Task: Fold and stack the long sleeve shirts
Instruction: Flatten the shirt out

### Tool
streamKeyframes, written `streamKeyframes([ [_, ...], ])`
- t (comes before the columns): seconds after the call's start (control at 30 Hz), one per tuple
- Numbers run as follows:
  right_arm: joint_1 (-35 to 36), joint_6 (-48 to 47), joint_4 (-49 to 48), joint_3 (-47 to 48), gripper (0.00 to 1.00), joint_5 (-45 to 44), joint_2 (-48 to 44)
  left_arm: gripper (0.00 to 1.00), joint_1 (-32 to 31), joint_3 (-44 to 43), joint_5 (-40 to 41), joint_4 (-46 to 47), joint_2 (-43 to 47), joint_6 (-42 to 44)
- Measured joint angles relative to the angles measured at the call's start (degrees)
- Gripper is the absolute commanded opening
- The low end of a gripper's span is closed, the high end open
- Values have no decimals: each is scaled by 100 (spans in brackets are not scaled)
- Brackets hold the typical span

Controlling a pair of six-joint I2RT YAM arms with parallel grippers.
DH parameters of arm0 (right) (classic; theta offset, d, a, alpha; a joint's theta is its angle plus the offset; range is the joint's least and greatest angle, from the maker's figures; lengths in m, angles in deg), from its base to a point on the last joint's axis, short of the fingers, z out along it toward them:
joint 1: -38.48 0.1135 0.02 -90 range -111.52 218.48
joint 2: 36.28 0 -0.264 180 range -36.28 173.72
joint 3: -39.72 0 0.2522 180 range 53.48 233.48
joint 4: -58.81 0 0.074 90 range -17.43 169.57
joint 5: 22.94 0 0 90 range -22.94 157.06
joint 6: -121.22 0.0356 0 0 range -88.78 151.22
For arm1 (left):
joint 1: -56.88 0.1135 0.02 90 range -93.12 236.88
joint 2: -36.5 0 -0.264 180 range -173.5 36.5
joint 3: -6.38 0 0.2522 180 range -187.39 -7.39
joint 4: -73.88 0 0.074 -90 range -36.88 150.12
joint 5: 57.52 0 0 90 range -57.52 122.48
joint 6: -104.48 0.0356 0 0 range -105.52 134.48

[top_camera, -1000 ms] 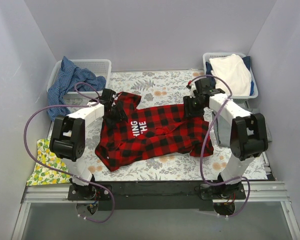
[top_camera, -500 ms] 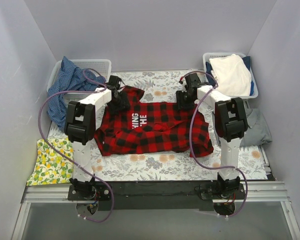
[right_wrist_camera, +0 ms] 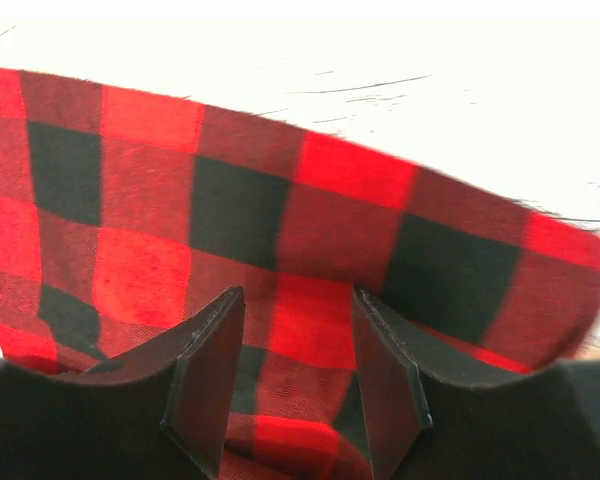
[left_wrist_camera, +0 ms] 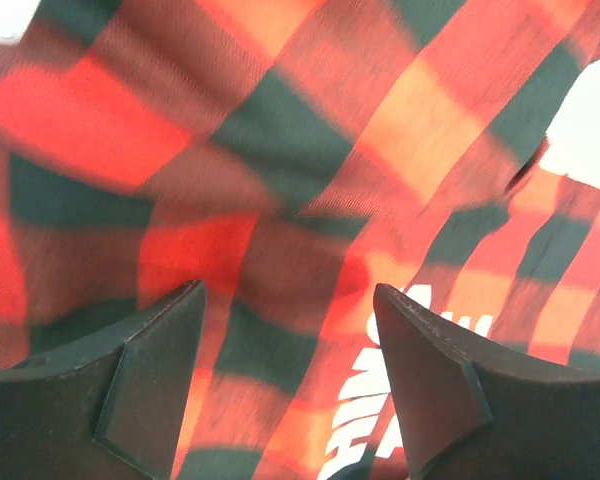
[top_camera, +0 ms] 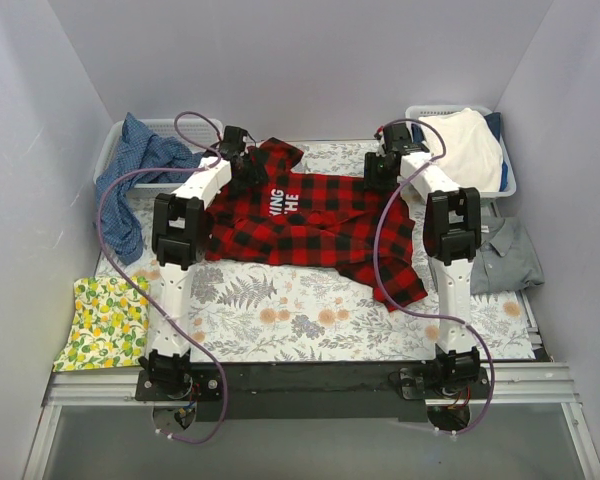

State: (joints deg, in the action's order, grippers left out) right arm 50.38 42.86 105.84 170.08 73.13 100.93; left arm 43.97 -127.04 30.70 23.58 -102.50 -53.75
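The plaid shirt point(top_camera: 320, 215) lies stretched across the far half of the desk point(top_camera: 280, 310), its top edge running from the far left towards the far right. One sleeve trails down towards the near right corner. The white lettering point(top_camera: 280, 200) sits close to its left end.

The left gripper point(top_camera: 245, 165) is at the shirt's far left corner and the right gripper point(top_camera: 380, 170) at its far right. The overhead view does not show how their jaws stand. The wrist views do: each pair of fingers point(left_wrist_camera: 150, 380) stands partly open with no plaid cloth caught between the pads. The right wrist view alone shows the shirt's far edge raised and rolled over just beyond its fingers point(right_wrist_camera: 205, 380).

Only the overhead view takes in the rest. The grey shirt point(top_camera: 508, 255) lies crumpled at the desk's right edge, apart from the plaid. A basket point(top_camera: 205, 127) in the far left corner spills a blue cloth point(top_camera: 130, 180). Another basket point(top_camera: 420, 115) in the far right corner holds a cream-white pile point(top_camera: 465, 145). A lemon-print cloth point(top_camera: 105, 320) lies off the near left corner.
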Motion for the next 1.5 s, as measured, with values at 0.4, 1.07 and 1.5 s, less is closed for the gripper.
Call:
streamKeyframes([
  [0.4, -7, -90, -103, -1604, 57, 448, -2109, 72, 42, 3285, -503, 472, 3447, 411],
  [1.07, 901, -673, 433, -5178, 56, 1309, -3799, 65, 175, 5838, -94, 463, 4181, -232],
  [1.5, 1152, -691, 1646, -6470, 56, 1779, -4972, 38, 461, 6636, 299, -24, 4741, -138],
])
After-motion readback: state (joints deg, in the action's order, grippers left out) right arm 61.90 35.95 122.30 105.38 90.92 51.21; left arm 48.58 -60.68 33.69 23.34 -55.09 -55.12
